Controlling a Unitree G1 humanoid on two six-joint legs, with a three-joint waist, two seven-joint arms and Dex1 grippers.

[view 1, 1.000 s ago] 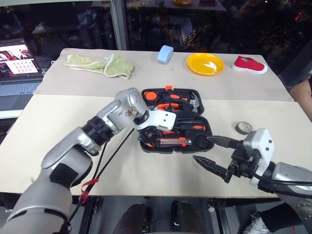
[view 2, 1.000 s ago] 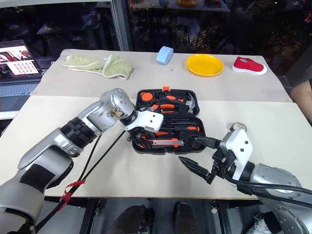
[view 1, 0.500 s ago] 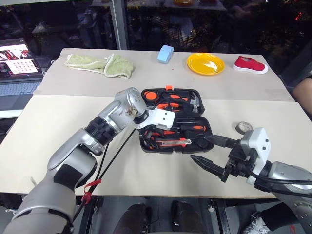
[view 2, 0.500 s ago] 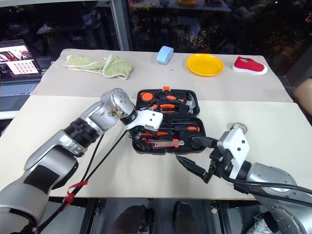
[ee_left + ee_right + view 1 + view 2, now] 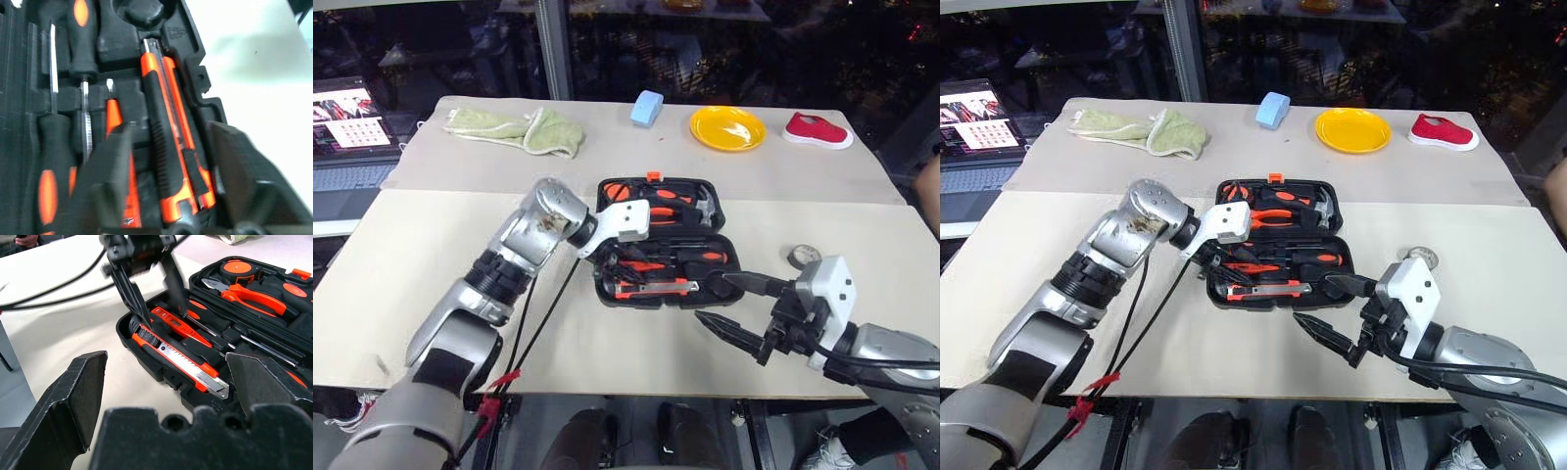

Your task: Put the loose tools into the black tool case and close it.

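With our left gripper [image 5: 154, 284] hanging empty, fingers apart, over the open black tool case [image 5: 658, 242] mid-table, and our right gripper [image 5: 732, 304] gaping wide, we risk forgetting the grey tape roll [image 5: 802, 257] outside and closing without it.

A pale beige counter [image 5: 431, 245] carries everything. Near its middle the black tool case [image 5: 658, 240] lies open, both halves flat on the top. A small grey tape roll [image 5: 802, 257] sits on the bare surface to the right of the case, apart from it. Along the far edge, from left to right, lie a green towel [image 5: 517, 129], a light blue block [image 5: 646, 107], a yellow plate [image 5: 725, 128] and a red shoe [image 5: 817, 130]
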